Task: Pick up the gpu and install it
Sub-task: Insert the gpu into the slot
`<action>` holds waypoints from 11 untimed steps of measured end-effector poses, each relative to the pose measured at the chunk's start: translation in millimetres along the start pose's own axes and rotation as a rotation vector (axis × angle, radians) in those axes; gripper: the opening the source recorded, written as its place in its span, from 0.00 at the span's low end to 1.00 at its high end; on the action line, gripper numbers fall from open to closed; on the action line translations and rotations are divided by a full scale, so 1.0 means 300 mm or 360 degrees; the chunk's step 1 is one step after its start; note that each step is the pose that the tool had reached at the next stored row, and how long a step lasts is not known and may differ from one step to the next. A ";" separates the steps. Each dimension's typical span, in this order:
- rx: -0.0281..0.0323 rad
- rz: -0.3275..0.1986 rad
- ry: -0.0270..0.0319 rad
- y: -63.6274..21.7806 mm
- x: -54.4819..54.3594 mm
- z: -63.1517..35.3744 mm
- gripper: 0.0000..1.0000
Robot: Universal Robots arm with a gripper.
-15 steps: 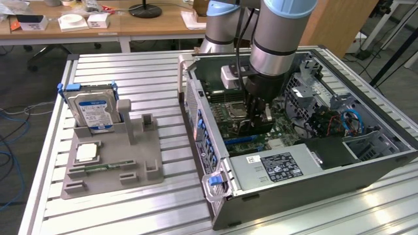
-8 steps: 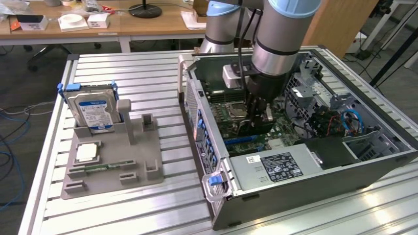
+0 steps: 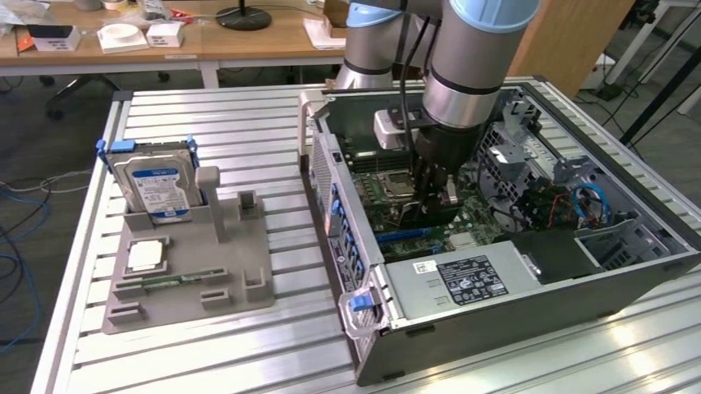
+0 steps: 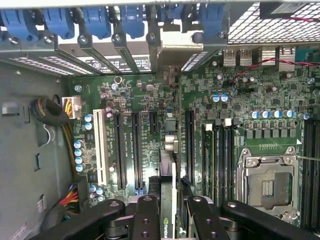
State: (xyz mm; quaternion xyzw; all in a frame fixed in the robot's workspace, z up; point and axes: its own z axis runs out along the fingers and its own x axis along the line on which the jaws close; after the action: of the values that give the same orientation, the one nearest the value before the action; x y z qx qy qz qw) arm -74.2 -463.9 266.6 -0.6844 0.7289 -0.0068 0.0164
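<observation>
My gripper (image 3: 436, 195) reaches down into the open computer case (image 3: 613, 271), over the green motherboard (image 4: 250, 100). In the wrist view the gpu (image 4: 169, 165) stands edge-on between the black fingers (image 4: 147, 215), which are shut on it. The card is thin, with a green logo near the grip. It runs from the gripper toward the rear bracket openings of the case, over the board between two long black expansion slots (image 4: 136, 150). Whether its lower edge sits in a slot is hidden.
On the slatted metal table (image 3: 219, 115), a grey holder (image 3: 186, 279) carries an upright hard drive with a blue label (image 3: 159, 185), a processor chip (image 3: 146, 256) and a small green memory stick (image 3: 176, 281). Inside the case are a power supply (image 3: 460, 279), cables and an open processor socket (image 4: 270, 185).
</observation>
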 end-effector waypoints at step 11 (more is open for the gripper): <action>0.00004 0.0013 0.00001 0.024 0.001 0.012 0.26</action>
State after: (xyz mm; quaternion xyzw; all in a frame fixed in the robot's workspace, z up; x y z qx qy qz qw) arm -81.4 -463.6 262.7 -0.6815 0.7316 -0.0068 0.0165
